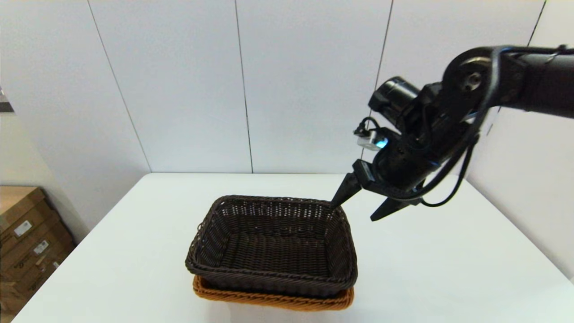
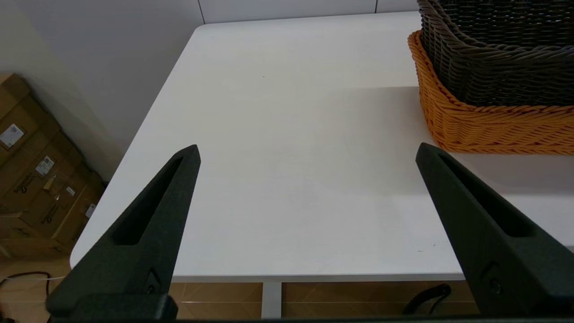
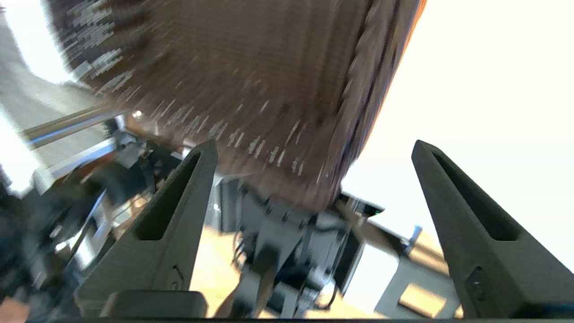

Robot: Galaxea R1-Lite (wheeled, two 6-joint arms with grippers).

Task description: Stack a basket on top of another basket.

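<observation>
The dark brown basket (image 1: pixel 273 244) sits nested in the orange basket (image 1: pixel 273 299) near the table's front edge; only the orange rim and front wall show beneath it. My right gripper (image 1: pixel 354 213) hangs open above the dark basket's far right corner, one fingertip close to the rim, nothing held. In the right wrist view the dark basket (image 3: pixel 251 89) fills the space beyond the spread fingers (image 3: pixel 170 224). My left gripper (image 2: pixel 307 152) is open in front of the table's front edge, with both baskets, dark (image 2: pixel 493 49) on orange (image 2: pixel 489 125), off to one side of it.
The white table (image 1: pixel 448 269) has bare surface on both sides of the baskets. Cardboard boxes (image 1: pixel 27 237) stand on the floor left of the table. White wall panels close the back and right.
</observation>
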